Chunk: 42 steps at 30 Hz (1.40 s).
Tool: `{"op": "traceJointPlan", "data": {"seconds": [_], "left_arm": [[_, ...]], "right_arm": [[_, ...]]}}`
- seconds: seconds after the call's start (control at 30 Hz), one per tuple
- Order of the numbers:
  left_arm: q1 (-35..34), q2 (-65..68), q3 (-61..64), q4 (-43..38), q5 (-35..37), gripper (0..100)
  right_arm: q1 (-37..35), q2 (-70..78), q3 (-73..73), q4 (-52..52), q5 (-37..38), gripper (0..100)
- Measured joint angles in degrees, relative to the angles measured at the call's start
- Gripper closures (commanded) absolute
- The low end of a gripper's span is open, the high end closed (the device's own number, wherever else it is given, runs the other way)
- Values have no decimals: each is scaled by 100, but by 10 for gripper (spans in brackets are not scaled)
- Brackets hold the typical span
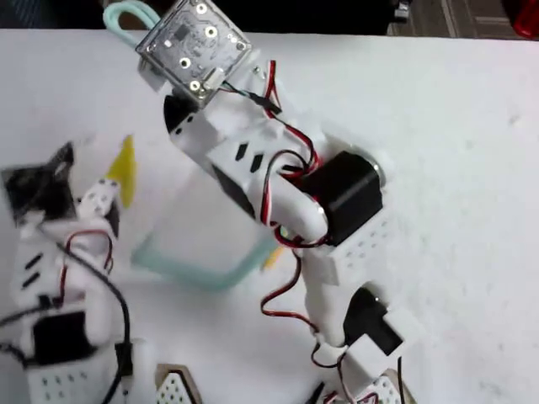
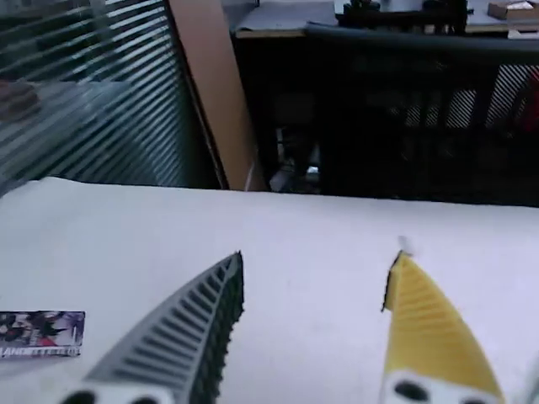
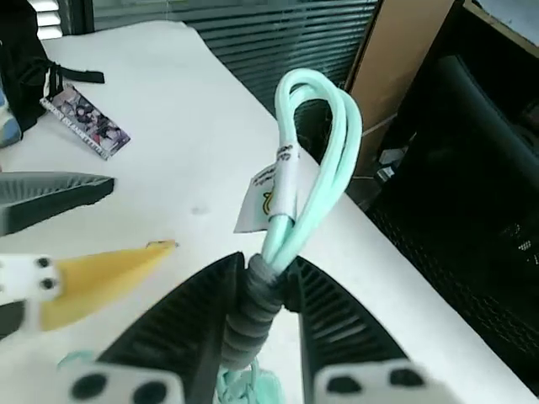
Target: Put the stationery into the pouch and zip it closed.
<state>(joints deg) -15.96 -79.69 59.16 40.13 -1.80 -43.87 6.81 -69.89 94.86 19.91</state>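
So in the overhead shot the right arm takes up the middle of the frame, running from the lower right up to the upper left. Its gripper point(image 3: 261, 269) is clamped on a mint-green cord loop point(image 3: 316, 143). The jaws are nearly together, pinching a grey ribbed bit at the base of the loop, and the loop stands up past the fingertips. There's a little white tag point(image 3: 274, 189) wrapped around the cord just above the pinch. From above, that loop point(image 1: 126, 15) pokes out at the very top of the frame, left of centre, right at the table's far edge.

The pouch point(image 1: 181, 269) is a see-through one with a teal border, lying on the white table point(image 1: 455, 168) left of centre in the overhead frame. It's partly under the right arm, and whether the cord is attached to it I honestly can't tell.

The left arm sits in the lower left of the overhead frame, just beside the pouch. Its gripper point(image 2: 318, 269) is wide open, one dark finger and one yellow one, with nothing between them, just bare tabletop.

Other stuff: a small printed card point(image 2: 38, 334) lies flat on the table near the left gripper, and in the right wrist view there's a black bag point(image 3: 21, 59) just beyond the card
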Motion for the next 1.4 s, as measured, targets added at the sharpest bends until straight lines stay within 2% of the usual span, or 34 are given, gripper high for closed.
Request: {"op": "traceJointPlan", "data": {"seconds": [0.1,0.27,0.53,0.7,0.83,1.03,1.3,1.4], "left_arm": [[62,-624,0,527,-334,710],[1310,-1319,-246,1785,-1152,709],[2409,-1327,-1495,3499,-1240,653],[2497,-844,-1284,3253,-1002,610],[2391,-343,-1284,3024,-695,610],[2374,229,-1284,2673,-607,611],[2875,712,-1257,2338,-589,613],[2927,712,-949,2180,-396,662]], "right_arm": [[0,0,0,-9,-9,981],[0,0,0,-9,-9,981],[0,0,0,79,-9,981],[0,-105,0,176,-9,981],[0,-422,0,211,-9,981],[-9,-712,0,229,-9,981],[-334,-721,0,246,-9,981],[-308,-721,44,246,-9,981]]}}
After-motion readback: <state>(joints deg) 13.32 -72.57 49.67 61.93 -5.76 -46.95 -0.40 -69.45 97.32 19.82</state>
